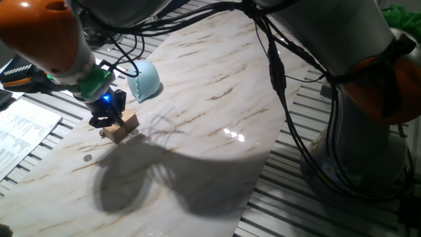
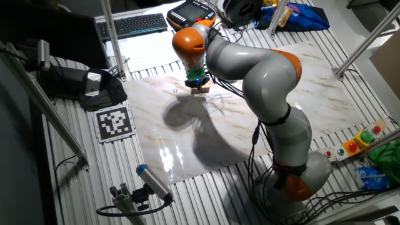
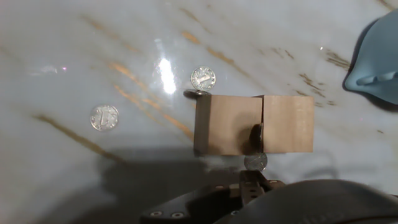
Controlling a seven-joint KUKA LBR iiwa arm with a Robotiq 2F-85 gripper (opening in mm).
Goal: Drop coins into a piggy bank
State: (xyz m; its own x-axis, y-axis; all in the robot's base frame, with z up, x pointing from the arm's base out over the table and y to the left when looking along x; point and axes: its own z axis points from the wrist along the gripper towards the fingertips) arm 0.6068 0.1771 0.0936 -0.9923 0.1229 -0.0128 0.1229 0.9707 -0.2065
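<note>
The pale blue piggy bank [image 1: 145, 80] stands on the marble tabletop, and its edge shows at the right of the hand view [image 3: 378, 59]. My gripper [image 1: 108, 117] hangs low over two tan wooden cubes [image 3: 255, 124] that sit side by side. Three coins lie flat on the marble: one [image 3: 203, 78] just beyond the cubes, one [image 3: 104, 117] off to the left, and one [image 3: 255, 162] half hidden at the cubes' near edge. A small dark shape [image 3: 254, 138] sits over the seam between the cubes; I cannot tell what it is. The fingertips are not clearly seen.
A keyboard [image 2: 131, 25] and an orange-and-black teach pendant lie past the far edge of the marble board [image 2: 300, 94]. A printed marker sheet [image 2: 114, 122] lies on the slatted table. Black cables [image 1: 276, 72] hang from the arm over the board.
</note>
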